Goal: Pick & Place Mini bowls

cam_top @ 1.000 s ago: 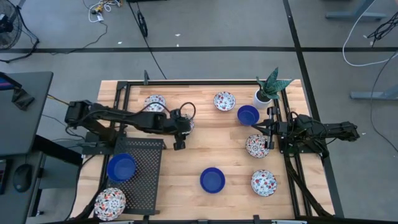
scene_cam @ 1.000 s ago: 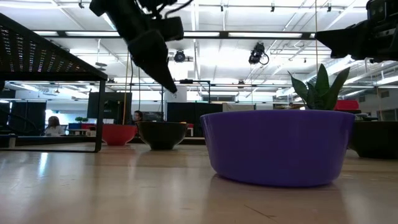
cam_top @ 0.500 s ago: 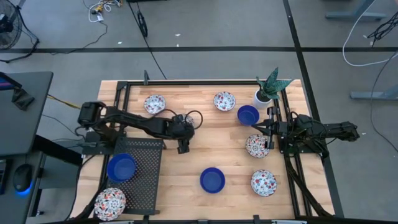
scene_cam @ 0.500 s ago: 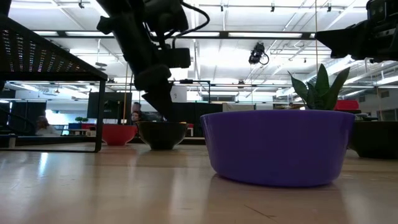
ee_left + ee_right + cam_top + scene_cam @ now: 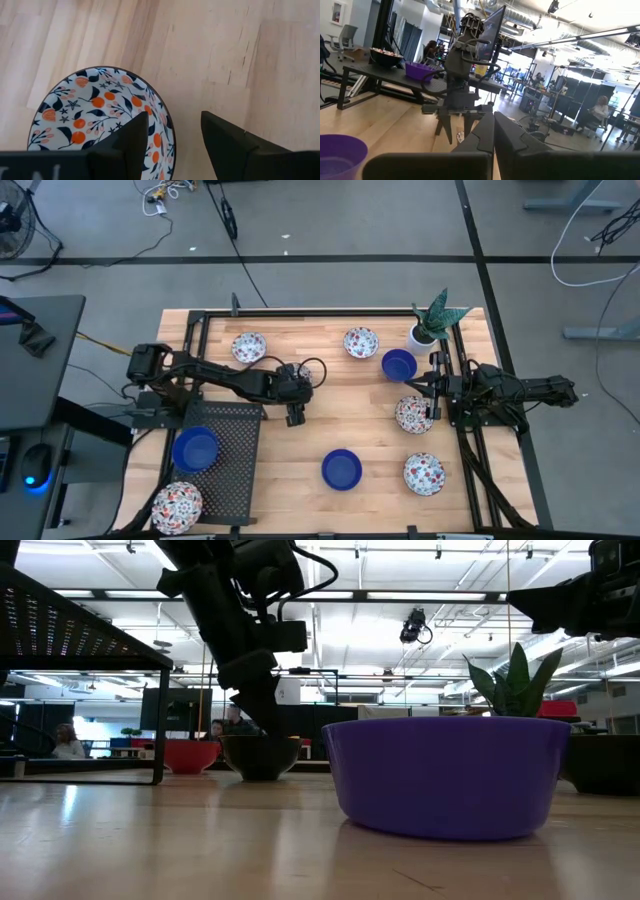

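Patterned bowl [image 5: 100, 125] sits directly under the left gripper [image 5: 172, 131], open, fingers straddling its 3 o'clock rim; right gripper [image 5: 492, 131] closed, far off.

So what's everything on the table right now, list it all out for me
blue bowls: 3, cobalt; one mid-table, one beside the plant, one on the rack
patterned bowls: 6, white with red-and-blue flowers; four on open wood, one at the rack's corner, one under the left end effector
rack: 1, black perforated; left side of the table
plant: 1, green in a white pot; far right corner
left end effector: open, astride a patterned bowl's rim
right end effector: shut, waiting at the right edge
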